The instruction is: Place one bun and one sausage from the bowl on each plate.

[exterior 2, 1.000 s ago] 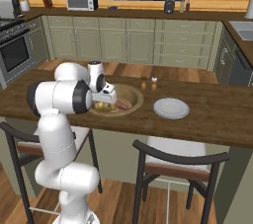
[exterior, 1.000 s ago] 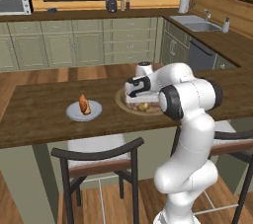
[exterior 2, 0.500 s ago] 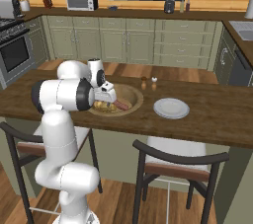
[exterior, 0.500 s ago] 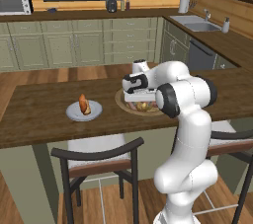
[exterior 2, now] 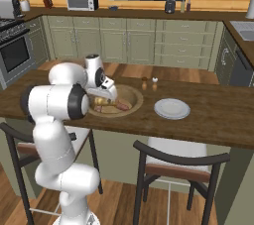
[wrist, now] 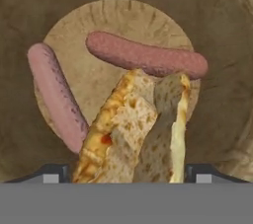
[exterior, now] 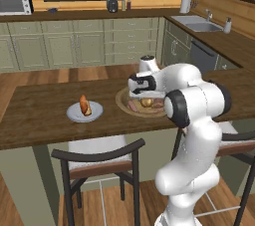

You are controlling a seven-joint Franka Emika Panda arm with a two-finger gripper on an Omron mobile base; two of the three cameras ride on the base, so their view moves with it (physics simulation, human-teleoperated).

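My gripper point(wrist: 126, 172) is down in the wooden bowl point(wrist: 29, 16), its fingertips point(wrist: 52, 172) pressed against both sides of a yellowish-tan bun point(wrist: 133, 129) that is lifted off the bowl's floor. Two pinkish-red sausages lie beside it, one point(wrist: 146, 55) across the far side and one point(wrist: 54, 94) along the left. In the left base view the gripper point(exterior: 138, 95) sits over the bowl point(exterior: 123, 102), and the left plate point(exterior: 74, 116) carries an orange-brown bun point(exterior: 84, 105). In the right base view the gripper point(exterior 2: 107, 94) is in the bowl point(exterior 2: 133, 95), with a bare plate point(exterior 2: 172, 108) to its right.
Two small shakers point(exterior 2: 149, 84) stand on the counter just behind the bowl and the bare plate. Two dark-framed chairs point(exterior 2: 173, 162) are pushed under the counter's near edge. Kitchen cabinets and a sink point(exterior: 199, 27) lie beyond.
The hand has risen from the bowl's floor and the jaws have narrowed onto the yellowish-tan bun. The plates and the bun on the left plate have not moved.
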